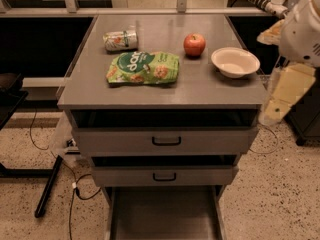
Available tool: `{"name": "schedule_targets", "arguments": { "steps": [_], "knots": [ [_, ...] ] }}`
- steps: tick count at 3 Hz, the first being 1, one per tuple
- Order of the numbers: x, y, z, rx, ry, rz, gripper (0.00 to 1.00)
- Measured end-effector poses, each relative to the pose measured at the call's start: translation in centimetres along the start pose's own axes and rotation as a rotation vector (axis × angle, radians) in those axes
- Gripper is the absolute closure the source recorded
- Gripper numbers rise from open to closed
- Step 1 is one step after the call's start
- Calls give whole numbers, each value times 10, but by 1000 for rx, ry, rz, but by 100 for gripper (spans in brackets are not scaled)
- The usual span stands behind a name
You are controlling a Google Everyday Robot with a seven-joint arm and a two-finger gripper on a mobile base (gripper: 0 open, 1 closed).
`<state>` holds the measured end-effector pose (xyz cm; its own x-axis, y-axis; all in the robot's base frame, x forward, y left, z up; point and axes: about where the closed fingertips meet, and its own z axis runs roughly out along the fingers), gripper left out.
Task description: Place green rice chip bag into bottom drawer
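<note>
The green rice chip bag point(143, 68) lies flat on the grey cabinet top point(200, 91), left of centre. The bottom drawer point(162, 216) is pulled out at floor level, and its flat grey floor is bare. My gripper point(274, 113) hangs on the cream end of the arm at the right edge of the view. It is beside the cabinet's right front corner, well above the height of the top, and well right of the bag. Nothing shows in it.
A small green-and-white can point(120, 40) lies on its side behind the bag. A red apple point(194, 44) and a white bowl point(235, 62) stand to the right. Two drawers with black handles point(166, 141) are pulled partly out. Cables and a black stand leg point(47, 186) lie on the floor at left.
</note>
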<state>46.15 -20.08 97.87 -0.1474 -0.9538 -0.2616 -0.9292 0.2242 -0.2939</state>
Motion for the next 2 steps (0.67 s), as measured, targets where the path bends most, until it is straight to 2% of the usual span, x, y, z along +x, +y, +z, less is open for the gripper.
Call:
{"name": "schedule_targets", "arguments": {
  "steps": [1, 2],
  "knots": [
    [-30, -27, 14, 41, -135, -91, 0],
    [-61, -54, 33, 56, -288, -166, 0]
  ]
}}
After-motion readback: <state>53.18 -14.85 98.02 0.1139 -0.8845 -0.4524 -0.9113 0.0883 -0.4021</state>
